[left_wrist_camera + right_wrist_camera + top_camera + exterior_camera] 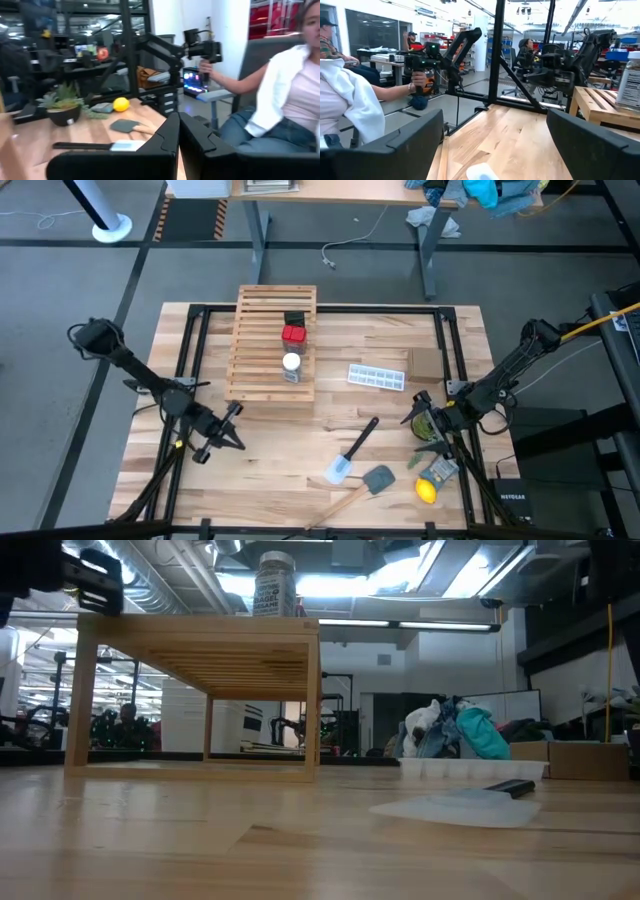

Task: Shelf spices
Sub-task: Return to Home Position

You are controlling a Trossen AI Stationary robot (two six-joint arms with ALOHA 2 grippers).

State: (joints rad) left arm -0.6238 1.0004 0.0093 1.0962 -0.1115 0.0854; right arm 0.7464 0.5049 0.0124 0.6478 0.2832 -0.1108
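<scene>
The light wooden shelf (262, 345) stands on its legs at the table's far left. On its top, along the right side, stand a black spice (294, 319), a red boxy spice (293, 334) and a clear jar with a white lid (291, 364). The low view shows the shelf (200, 650) with the jar (274, 585) on top. My left gripper (232, 430) is shut and holds nothing, nearer than the shelf. My right gripper (413, 408) hangs open at the table's right, nothing between its fingers (415, 137).
A white ice-cube tray (378, 376) lies right of the shelf. Two spatulas (352, 452) (378, 478), a lemon (427, 491) and a small potted plant (428, 425) sit at the near right. A seated person (295, 95) holding a handheld device shows beyond the table.
</scene>
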